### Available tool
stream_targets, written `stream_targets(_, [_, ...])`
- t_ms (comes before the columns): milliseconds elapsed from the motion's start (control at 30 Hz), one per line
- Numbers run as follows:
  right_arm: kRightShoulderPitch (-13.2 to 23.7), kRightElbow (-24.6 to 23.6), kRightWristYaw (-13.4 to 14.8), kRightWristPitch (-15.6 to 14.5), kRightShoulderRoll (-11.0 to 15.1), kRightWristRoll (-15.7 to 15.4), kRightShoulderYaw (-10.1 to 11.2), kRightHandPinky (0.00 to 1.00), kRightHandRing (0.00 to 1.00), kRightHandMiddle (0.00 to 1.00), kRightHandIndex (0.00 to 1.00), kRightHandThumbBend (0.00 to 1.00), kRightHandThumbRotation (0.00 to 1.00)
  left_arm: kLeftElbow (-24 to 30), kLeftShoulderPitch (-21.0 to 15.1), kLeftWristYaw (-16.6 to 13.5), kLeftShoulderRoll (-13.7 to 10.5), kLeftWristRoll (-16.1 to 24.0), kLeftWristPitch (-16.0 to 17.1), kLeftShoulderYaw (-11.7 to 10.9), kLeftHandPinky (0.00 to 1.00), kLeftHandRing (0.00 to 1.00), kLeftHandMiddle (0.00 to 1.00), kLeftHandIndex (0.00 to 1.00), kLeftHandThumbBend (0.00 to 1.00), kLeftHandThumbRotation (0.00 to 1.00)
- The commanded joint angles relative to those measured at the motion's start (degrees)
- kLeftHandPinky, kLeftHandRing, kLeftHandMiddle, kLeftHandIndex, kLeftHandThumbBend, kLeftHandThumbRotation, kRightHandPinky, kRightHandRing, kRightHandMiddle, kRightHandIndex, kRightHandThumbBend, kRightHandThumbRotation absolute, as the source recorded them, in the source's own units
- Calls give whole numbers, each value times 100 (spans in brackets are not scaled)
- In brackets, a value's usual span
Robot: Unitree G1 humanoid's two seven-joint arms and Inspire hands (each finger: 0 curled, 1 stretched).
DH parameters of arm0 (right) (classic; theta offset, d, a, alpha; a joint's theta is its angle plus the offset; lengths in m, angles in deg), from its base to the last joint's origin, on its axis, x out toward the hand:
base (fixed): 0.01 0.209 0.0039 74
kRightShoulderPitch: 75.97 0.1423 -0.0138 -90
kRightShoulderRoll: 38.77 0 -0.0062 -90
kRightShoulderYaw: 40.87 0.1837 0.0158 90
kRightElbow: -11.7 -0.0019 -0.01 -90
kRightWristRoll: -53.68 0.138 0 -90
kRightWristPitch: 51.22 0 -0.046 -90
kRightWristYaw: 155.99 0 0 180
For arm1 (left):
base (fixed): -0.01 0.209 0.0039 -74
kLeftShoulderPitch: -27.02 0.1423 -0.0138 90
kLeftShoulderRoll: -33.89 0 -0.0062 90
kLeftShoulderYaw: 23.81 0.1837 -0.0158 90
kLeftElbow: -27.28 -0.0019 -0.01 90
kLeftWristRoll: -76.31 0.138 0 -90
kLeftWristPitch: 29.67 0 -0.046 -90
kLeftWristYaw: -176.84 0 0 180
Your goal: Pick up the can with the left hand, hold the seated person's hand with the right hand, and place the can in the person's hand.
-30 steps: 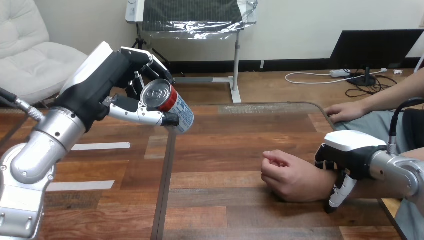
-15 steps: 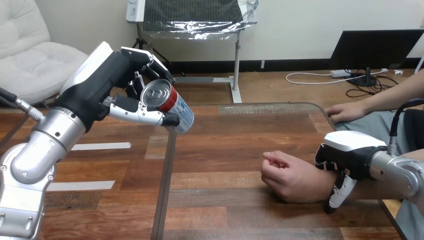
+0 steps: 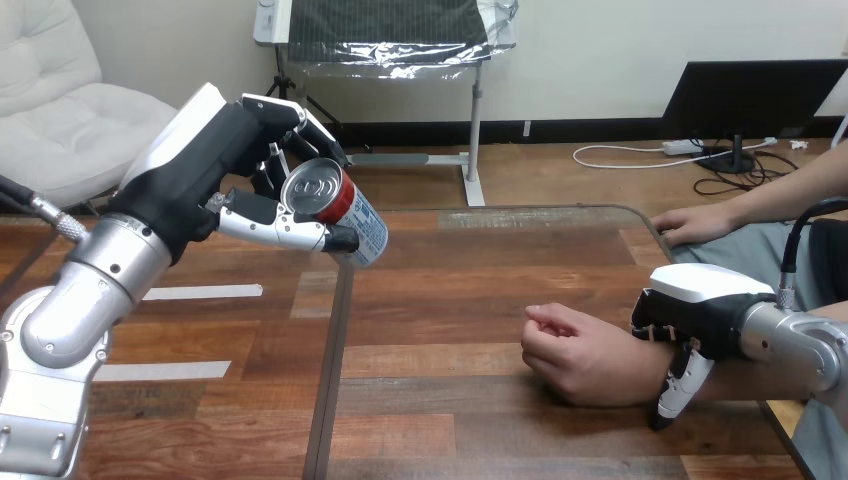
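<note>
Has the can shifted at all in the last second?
No. The can, gripped by the left hand, stays over the same end of the table seam.

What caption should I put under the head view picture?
Left hand holds a can above the table; right hand clasps the person's wrist.

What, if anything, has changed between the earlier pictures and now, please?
The right hand's fingers have closed further. The left hand stays shut on the can, raised over the table. The right hand stays curled round the person's wrist, and the person's hand rests closed on the table.
</note>
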Motion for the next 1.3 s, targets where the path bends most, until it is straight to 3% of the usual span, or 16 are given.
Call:
stream_targets(0, [-95,193,-207,-53,-247,102,-107,27,34,41,41,86,0,146,-354,-64,-45,-66,12,-132,22,28,34,38,62,0])
stream_targets(400, [34,124,-324,-47,-145,363,80,30,37,44,41,85,0,-7,-422,-3,14,-121,1,-67,23,29,35,39,62,0])
stream_targets(767, [163,-111,-449,-227,-39,551,304,24,30,38,42,86,0,-50,-480,17,139,-158,-174,-27,23,29,35,39,62,0])
stream_targets(1267, [382,-213,-402,-242,107,785,555,27,33,40,40,86,0,-307,-695,-54,276,-61,-90,139,21,27,33,39,63,0])
